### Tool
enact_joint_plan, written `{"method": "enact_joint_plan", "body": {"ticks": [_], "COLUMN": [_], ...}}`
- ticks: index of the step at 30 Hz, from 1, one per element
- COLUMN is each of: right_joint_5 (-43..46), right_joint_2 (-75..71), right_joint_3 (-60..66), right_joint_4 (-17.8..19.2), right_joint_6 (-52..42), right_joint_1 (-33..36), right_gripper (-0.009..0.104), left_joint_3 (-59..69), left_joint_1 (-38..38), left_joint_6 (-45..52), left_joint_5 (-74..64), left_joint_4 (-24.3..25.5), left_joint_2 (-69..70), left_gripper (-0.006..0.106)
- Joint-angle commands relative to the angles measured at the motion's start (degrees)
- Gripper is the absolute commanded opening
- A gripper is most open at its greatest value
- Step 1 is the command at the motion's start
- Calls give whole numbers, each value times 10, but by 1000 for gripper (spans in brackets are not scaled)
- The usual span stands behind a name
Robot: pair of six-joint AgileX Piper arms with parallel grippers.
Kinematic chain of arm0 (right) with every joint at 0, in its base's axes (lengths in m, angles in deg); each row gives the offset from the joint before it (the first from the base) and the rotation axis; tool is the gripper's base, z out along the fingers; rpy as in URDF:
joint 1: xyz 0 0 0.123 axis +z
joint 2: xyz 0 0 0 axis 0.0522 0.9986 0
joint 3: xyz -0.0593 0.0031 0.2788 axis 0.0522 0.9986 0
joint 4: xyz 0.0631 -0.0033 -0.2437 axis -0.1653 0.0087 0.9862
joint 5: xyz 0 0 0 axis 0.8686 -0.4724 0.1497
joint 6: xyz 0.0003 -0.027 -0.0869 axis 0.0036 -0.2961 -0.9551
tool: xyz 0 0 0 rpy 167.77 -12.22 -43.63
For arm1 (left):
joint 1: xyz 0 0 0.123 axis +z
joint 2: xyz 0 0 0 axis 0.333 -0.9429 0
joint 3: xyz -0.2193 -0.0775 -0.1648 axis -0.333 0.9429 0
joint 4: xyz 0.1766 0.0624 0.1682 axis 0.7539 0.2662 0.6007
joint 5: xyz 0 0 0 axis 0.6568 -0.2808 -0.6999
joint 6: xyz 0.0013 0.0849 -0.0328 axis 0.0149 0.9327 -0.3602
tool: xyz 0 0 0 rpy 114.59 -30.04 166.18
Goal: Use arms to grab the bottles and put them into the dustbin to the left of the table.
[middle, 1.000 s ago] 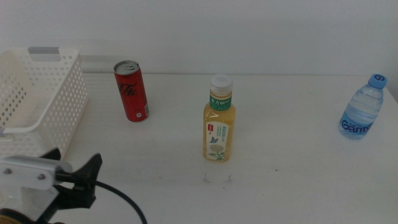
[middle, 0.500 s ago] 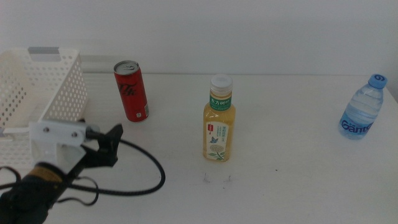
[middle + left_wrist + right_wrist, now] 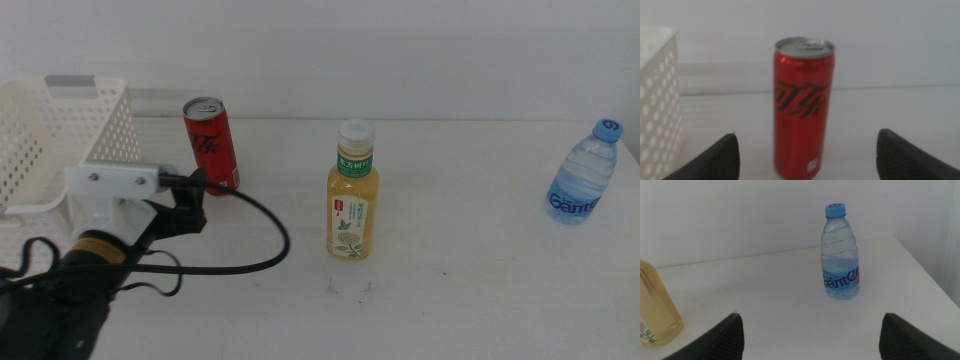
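A slim red can stands upright at the back left of the table, beside the white dustbin. My left gripper sits just in front of the can, jaws open. In the left wrist view the red can stands centred between the two open jaws, still ahead of my left gripper. The yellow-drink bottle stands mid-table. A small water bottle stands at the far right. My right gripper is open, well short of the water bottle; that arm is out of the middle view.
The dustbin's perforated wall stands close beside the can. The left arm's black cable loops over the table toward the yellow-drink bottle. A table edge runs just past the water bottle.
The left arm has come up from the bottom left corner and advanced toward the red can, its gripper now just in front of it. The bottles have not moved.
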Motion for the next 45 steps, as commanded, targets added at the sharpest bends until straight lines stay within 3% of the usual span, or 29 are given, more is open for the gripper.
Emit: {"method": "enact_joint_plan", "body": {"ticks": [1, 7, 23, 36, 38, 40, 45], "right_joint_5": [5, 5, 5, 5, 5, 5, 5], "right_joint_2": [-3, -3, -3, -3, -3, -3, -3], "right_joint_3": [2, 2, 2, 2, 2, 2, 2], "right_joint_4": [2, 2, 2, 2, 2, 2, 2], "right_joint_6": [-4, -4, -4, -4, -4, -4, -4], "right_joint_1": [-3, -3, -3, -3, -3, -3, -3], "right_gripper": [77, 77, 77, 77, 77, 77, 77], "left_joint_3": [-12, -51, -236, -361, -363, -361, -342], "left_joint_1": [-31, -76, -24, -24, -24, -24, -24], "left_joint_6": [15, 68, 65, 74, 74, 74, 74], "left_joint_5": [-4, -81, -140, -119, -121, -120, -118], "left_joint_4": [-59, -146, -89, -89, -89, -89, -60], "left_joint_2": [-1, -9, -172, -285, -286, -284, -254], "left_gripper": [94, 94, 94, 93, 89, 77, 30]}}
